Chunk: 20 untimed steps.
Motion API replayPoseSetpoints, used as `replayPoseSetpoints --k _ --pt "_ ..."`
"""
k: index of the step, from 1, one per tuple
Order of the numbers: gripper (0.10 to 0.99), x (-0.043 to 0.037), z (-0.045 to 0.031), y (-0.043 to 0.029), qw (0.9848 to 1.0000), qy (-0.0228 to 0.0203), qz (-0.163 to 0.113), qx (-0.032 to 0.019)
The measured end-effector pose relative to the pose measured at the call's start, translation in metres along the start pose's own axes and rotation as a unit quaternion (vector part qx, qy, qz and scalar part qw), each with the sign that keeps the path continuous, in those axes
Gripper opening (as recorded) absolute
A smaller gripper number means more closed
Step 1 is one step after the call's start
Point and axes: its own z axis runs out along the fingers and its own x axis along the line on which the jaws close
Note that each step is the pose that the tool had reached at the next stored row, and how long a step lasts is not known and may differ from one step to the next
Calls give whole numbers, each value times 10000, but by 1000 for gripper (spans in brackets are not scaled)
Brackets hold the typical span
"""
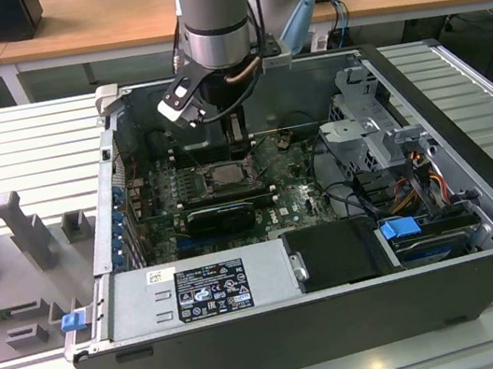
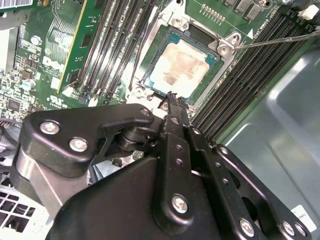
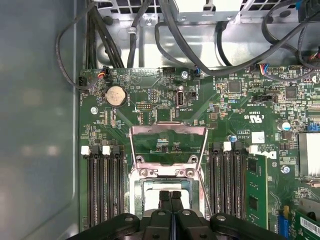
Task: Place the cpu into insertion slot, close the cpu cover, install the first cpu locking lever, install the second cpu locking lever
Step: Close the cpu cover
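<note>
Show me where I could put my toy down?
The ribbed table is bare on the exterior view's right of the case. Inside is crowded: gripper at the socket, cables beside the drive cage.

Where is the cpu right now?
The cpu lies in the insertion slot, between the two banks of memory slots, just past the gripper in the second wrist view.

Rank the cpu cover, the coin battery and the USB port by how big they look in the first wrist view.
1. cpu cover: clearly largest, though it seems raised toward the camera.
2. coin battery.
3. USB port: narrower than the battery, similar in length.
</note>
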Motion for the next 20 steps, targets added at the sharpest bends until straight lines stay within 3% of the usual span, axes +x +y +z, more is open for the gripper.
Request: replayPoseSetpoints --k 5,12,14,20 --pt "106 1 -14 10 10000 1 -1 0" --pt "106 4 -6 158 10000 0 0 15" --pt "106 5 -16 164 10000 -1 1 16" --pt "106 8 -118 171 10000 -1 1 17"
